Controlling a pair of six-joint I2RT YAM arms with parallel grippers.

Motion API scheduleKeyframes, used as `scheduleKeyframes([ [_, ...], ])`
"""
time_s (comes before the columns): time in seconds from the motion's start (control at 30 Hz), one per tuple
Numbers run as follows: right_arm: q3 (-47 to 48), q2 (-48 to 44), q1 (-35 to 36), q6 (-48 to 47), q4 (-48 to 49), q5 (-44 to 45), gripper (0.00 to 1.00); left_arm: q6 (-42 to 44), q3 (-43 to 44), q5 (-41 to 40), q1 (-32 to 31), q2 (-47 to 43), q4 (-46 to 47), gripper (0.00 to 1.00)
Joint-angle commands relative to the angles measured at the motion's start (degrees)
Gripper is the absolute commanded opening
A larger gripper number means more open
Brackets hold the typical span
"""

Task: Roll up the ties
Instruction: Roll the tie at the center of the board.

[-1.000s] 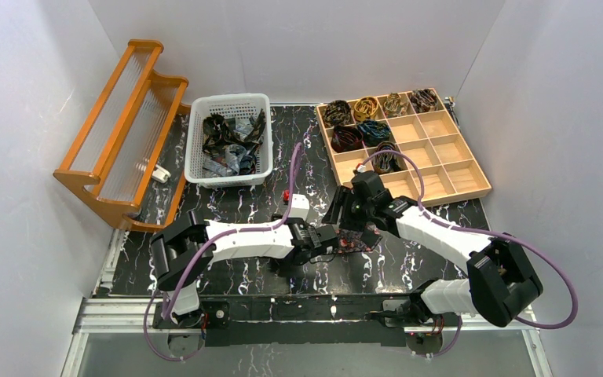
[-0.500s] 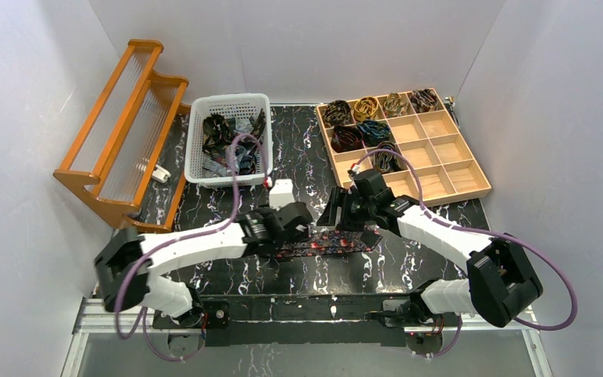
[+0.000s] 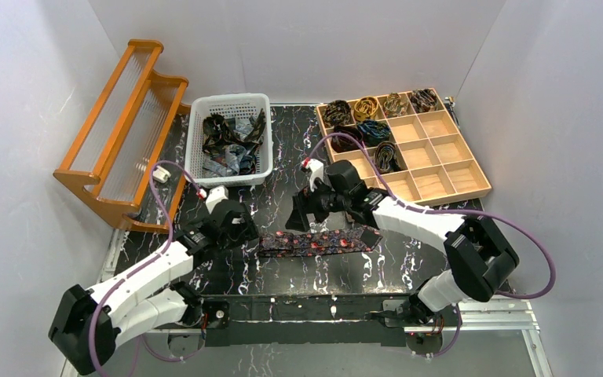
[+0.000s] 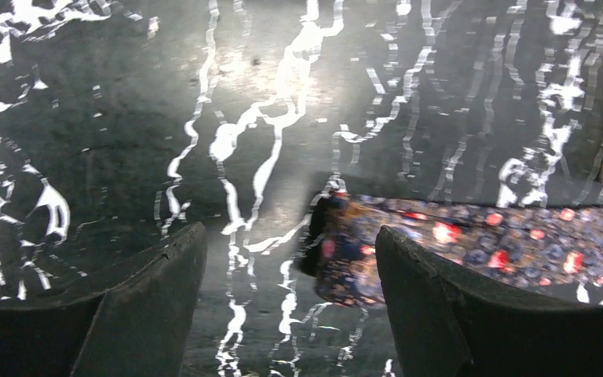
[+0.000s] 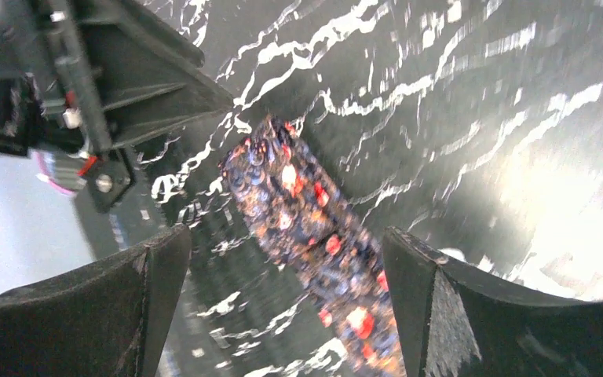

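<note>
No text, label, brand or number can be read in any view. The small white piece (image 3: 161, 174) beside the wooden rack (image 3: 118, 133) may carry print, but it is too small to tell.

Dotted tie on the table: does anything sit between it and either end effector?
Nothing visible does. The dotted tie lies flat on the marbled table. The left end effector hangs open over one end of it. The right end effector is open above its length, with only air in between.
</note>
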Motion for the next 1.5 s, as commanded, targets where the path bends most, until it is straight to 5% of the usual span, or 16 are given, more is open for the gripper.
scheduleKeyframes([
  [0.0,-6.5,-1.0,3.3,-22.5,19.5,-2.5,0.99,2.6,-2.1,9.0,7.0,-0.5,-0.3,0.77],
  [0.27,-5.5,5.5,10.8,-40.0,21.5,-1.9,0.99,3.7,-5.5,15.7,14.8,-4.3,0.4,0.85],
  [0.73,1.5,17.1,12.6,-44.2,16.1,-4.9,0.98,3.8,-6.6,14.9,15.2,-9.1,-3.4,0.93],
  [1.23,-1.2,19.9,16.5,-40.2,18.2,1.4,0.5,4.6,-5.4,13.6,15.2,-10.4,-5.1,0.98],
  [1.47,-2.0,18.8,18.0,-36.6,19.3,4.0,0.46,3.6,-7.0,14.6,15.2,-11.1,-3.8,0.98],
])
